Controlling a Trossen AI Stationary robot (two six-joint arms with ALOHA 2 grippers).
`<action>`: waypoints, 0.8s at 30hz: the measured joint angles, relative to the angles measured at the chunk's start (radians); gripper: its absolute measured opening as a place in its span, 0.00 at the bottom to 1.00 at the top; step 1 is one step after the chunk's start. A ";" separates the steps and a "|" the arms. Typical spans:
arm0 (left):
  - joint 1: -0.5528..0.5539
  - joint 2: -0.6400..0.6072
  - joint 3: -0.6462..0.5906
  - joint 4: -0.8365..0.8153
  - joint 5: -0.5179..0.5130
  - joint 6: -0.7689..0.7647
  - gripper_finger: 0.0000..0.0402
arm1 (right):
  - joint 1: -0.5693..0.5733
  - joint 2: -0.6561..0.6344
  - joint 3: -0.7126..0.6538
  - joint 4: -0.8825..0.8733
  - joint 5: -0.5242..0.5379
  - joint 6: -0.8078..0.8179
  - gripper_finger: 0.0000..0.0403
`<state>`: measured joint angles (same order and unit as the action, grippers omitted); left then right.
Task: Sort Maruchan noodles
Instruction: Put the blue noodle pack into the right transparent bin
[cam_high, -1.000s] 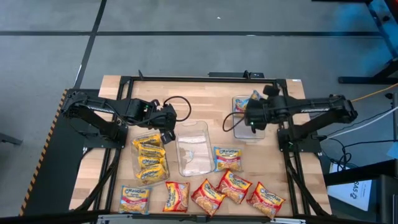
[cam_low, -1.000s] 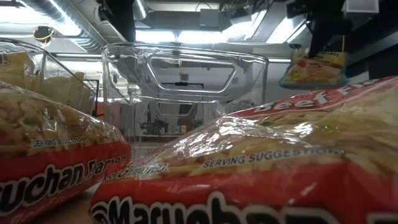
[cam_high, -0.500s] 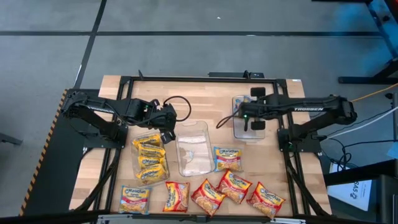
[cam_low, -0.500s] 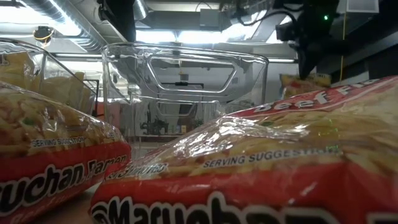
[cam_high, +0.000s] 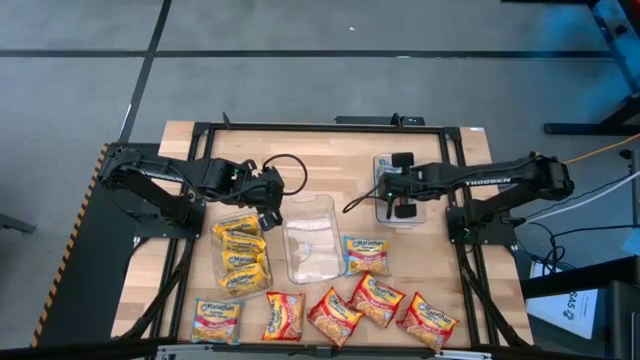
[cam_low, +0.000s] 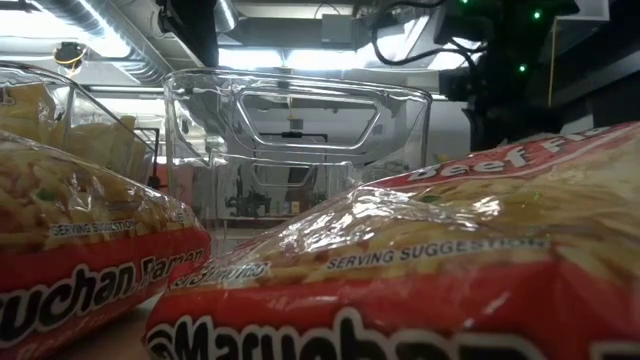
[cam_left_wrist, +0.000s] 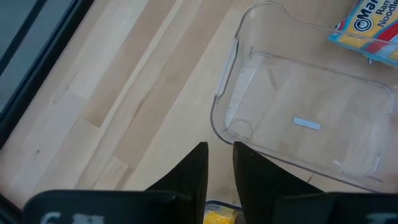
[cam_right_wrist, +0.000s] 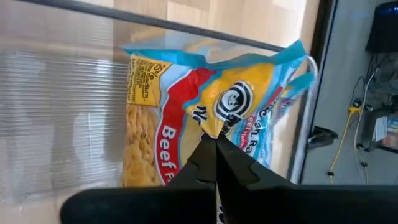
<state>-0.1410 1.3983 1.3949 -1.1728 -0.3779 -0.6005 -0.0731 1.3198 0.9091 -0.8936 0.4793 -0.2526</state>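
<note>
My right gripper (cam_high: 398, 196) hangs over the clear tray (cam_high: 383, 163) at the far right, shut on a blue-edged Maruchan noodle packet (cam_right_wrist: 186, 106). From above, the gripper hides only part of that packet. My left gripper (cam_left_wrist: 219, 167) waits above the wood between the left tray of yellow packets (cam_high: 214, 262) and the bare middle tray (cam_left_wrist: 298, 118). A narrow gap shows between its fingers, with nothing in it. Several red-orange packets (cam_high: 378, 298) and a yellow one (cam_high: 218, 320) lie flat along the near edge. My right gripper pinches a puckered fold of the wrapper (cam_right_wrist: 219, 122) between its two fingertips, near the packet's middle beside the round black mark. The fingers slant down from above. The packet hangs inside the tray walls (cam_right_wrist: 62, 93); whether it touches the tray floor I cannot tell.
One more packet (cam_high: 365, 255) lies beside the middle tray (cam_high: 310, 245). A black cable (cam_high: 290, 165) loops on the wood behind my left gripper (cam_high: 268, 208). In the low view, two red packets (cam_low: 400, 280) fill the foreground and hide the far right tray.
My right gripper has sunk toward the far right tray, shifted a little toward the table's left and rolled about its own line. The blue-edged packet went down with it and has dropped behind the near red packet in the low view.
</note>
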 joint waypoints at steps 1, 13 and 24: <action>0.000 0.000 0.000 0.000 0.001 -0.001 0.17 | 0.000 0.000 -0.008 0.009 -0.001 0.000 0.00; 0.000 0.000 0.000 0.011 0.002 0.000 0.17 | 0.000 0.000 -0.036 0.053 0.027 0.060 0.17; 0.000 0.000 0.000 0.010 0.002 0.008 0.17 | 0.000 0.000 0.158 -0.201 0.016 0.282 0.33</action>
<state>-0.1410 1.3983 1.3949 -1.1625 -0.3763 -0.5922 -0.0727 1.3197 1.0672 -1.0943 0.4954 0.0298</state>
